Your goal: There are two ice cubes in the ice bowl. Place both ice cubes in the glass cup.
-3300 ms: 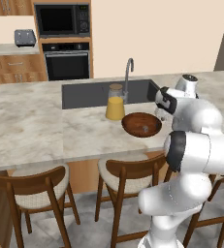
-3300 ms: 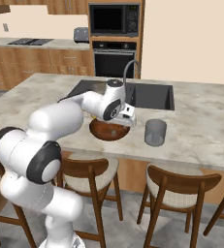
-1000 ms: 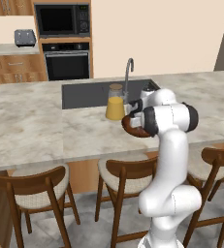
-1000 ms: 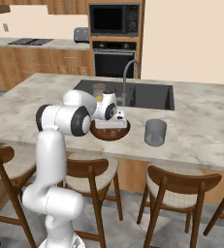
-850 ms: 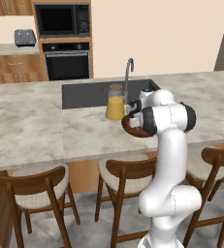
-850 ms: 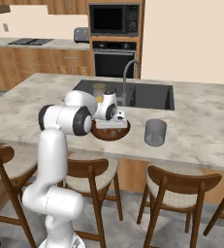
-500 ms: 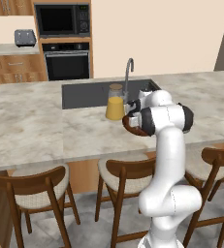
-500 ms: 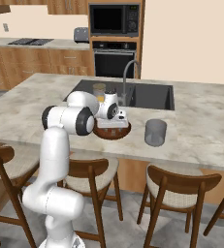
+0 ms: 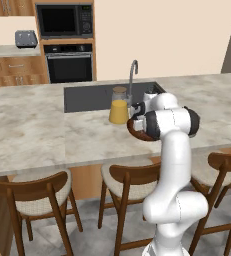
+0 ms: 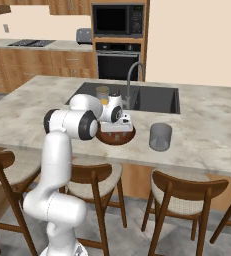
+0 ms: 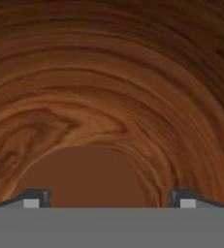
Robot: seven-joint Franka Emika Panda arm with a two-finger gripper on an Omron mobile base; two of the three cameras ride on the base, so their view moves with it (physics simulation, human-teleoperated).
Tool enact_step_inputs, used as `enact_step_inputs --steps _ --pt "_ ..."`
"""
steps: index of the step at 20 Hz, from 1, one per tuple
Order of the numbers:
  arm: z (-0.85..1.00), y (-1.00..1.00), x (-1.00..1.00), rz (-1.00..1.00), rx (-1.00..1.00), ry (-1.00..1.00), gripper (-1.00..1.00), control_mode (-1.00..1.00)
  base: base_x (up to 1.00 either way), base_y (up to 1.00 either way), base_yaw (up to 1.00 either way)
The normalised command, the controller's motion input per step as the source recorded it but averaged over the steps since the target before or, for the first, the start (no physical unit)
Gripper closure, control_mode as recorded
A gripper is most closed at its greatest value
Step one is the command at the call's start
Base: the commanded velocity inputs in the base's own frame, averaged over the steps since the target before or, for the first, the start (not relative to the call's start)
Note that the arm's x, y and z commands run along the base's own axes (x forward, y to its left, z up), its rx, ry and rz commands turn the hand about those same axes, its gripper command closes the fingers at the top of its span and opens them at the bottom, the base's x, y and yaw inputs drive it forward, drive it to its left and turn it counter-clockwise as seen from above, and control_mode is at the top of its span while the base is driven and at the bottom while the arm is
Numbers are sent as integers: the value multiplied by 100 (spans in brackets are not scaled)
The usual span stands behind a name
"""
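My gripper [image 11: 108,201] is down inside the ice bowl [image 10: 116,136], fingers spread wide with nothing between them, the two dark fingertips [image 11: 35,197] standing well apart against the wood grain. The bowl sits on the marble island counter [image 9: 32,130] just in front of the sink [image 10: 152,99], with the jar of orange juice [image 9: 119,105] just beside it toward the sink and the glass cup [image 10: 160,136] near it on the other side. To do this pick well, I judge I should first find a cube before closing: centre one cube between the fingers, go low enough that the pads take its flat sides, and close gently, since a small slick cube could squirt out or skate across the curved floor. Then lift straight up clear of the rim before swinging toward the cup. The trouble is that I cannot make out either ice cube: my hand camera sits so close that I see wood grain alone, and from the base cameras my own wrist and forearm cover much of the bowl's inside.
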Motion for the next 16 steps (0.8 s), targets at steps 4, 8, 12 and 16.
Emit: enact_step_inputs --steps 4,8,12,16 --pt "-9 1 -26 0 -7 -1 -100 -100 0 0 0" --pt "0 0 -3 0 0 0 -100 -100 0 0 0" --pt "-12 0 -16 0 0 2 -100 -100 0 0 0" --pt "-22 0 -8 0 0 1 -100 -100 0 0 0"
